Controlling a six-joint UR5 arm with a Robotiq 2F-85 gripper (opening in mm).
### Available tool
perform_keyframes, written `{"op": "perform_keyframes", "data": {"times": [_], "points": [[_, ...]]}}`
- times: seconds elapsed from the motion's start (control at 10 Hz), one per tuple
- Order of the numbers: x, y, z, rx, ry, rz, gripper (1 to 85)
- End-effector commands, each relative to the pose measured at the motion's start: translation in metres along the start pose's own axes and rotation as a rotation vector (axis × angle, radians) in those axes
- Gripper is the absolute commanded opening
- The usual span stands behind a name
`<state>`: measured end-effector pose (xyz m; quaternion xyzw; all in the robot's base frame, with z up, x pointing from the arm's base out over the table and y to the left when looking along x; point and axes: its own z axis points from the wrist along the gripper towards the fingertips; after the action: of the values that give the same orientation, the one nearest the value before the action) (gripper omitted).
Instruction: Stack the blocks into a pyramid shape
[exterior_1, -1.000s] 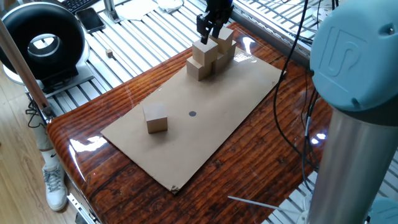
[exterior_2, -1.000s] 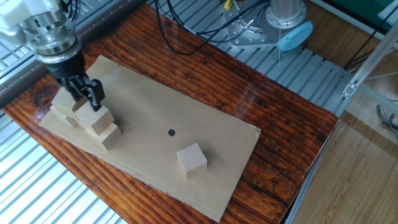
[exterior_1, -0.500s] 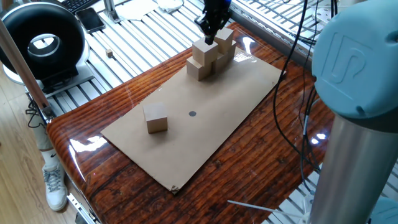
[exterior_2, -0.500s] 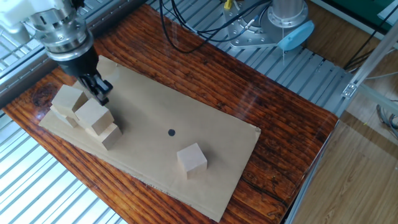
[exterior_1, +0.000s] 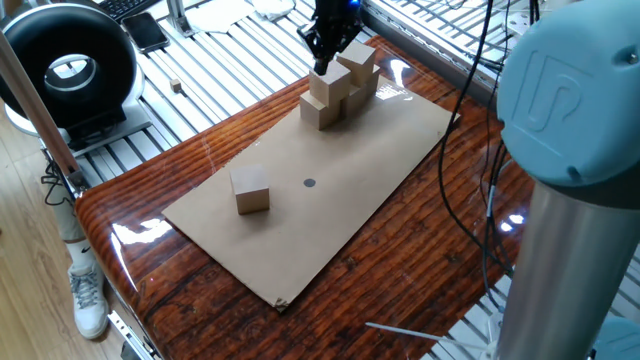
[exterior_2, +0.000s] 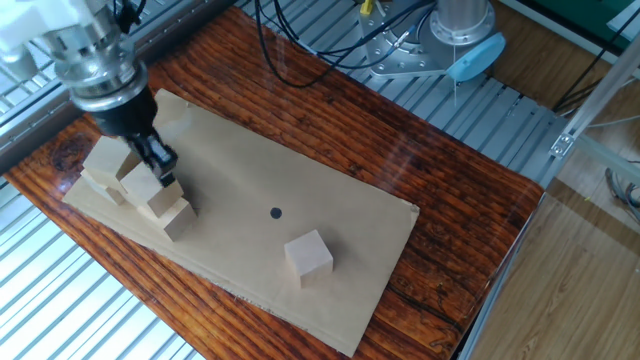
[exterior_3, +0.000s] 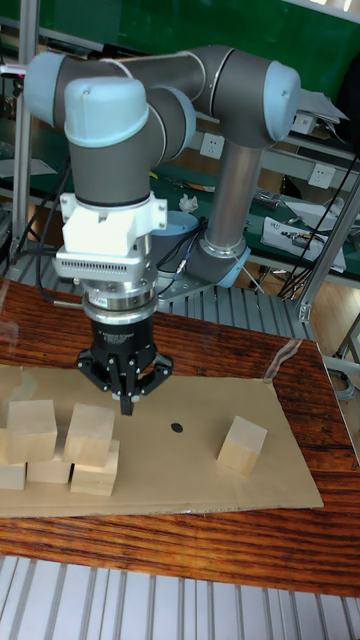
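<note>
The blocks are plain tan wooden cubes on a cardboard mat (exterior_1: 390, 150). Near one end of the mat a row of three carries two more, one of them an upper block (exterior_3: 90, 432) (exterior_2: 143, 186) (exterior_1: 324, 82) just under my gripper. A lone block (exterior_1: 250, 189) (exterior_2: 307, 255) (exterior_3: 243, 445) lies apart on the mat's other half. My gripper (exterior_3: 127, 402) (exterior_2: 163, 172) (exterior_1: 322, 58) hangs just above that upper block's edge, on its side facing the lone block. Its fingers meet at a point, shut and holding nothing.
A black dot (exterior_1: 309, 183) marks the mat's middle. A black ring-shaped device (exterior_1: 65, 68) and a tiny tan cube (exterior_1: 176, 86) lie on the slatted metal beyond the glossy wooden table. Cables and the arm's base (exterior_2: 455, 35) are at the far side.
A second ago the fingers stood partly open above the upper block. They have since closed, and the gripper has shifted slightly toward the mat's middle. The blocks have not moved.
</note>
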<state>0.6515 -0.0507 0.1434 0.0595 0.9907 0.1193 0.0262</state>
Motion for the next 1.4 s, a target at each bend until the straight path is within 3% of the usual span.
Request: {"op": "perform_keyframes", "data": {"times": [0.0,1.3], "points": [[-0.019,-0.003,0.013,-0.011,-0.021,-0.01,1.0],[-0.018,-0.013,0.022,0.035,0.005,-0.048,1.0]]}}
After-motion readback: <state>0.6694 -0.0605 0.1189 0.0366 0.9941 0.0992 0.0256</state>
